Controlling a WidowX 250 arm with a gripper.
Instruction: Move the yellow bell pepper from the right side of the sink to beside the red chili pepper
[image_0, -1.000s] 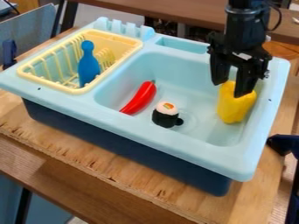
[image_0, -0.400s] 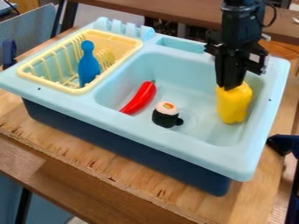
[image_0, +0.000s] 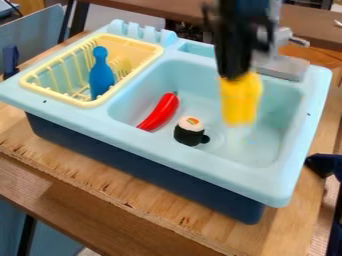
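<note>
While the wooden tabletop (image_0: 120, 185) lies nearest the cam, well below & in front of the fingers, the light-blue toy sink (image_0: 200, 161) sits on it, its near rim also on the cam side of them. Next, inside the basin, lower than the fingertips & off toward the rack side, is the toy sushi roll (image_0: 190, 131); a bit farther that way is the red chili pepper (image_0: 160, 112).

Directly under the fingertips, over the basin, hangs the yellow bell pepper (image_0: 240, 97), approx. upright. The gripper (image_0: 234, 76) has its fingers clenched on the pepper's top end; exact contact pts can't be told. Prob. hollow plastic, so light, fairly stiff & not fragile; smooth skin = maybe slippery. A top-only hold could let it swing or twist, esp. w/ quick moves. Best hold: across opp. sides, just below the top, pads flat on the walls, w/ mod. force; the rounded bottom is a poor spot, since pads may slide off.

Off to the rack side of the fingers, the yellow dish rack (image_0: 90, 104) holds a blue bowling pin (image_0: 101, 75). Beyond the fingers, at the sink's back edge, is the gray faucet (image_0: 284, 67).
</note>
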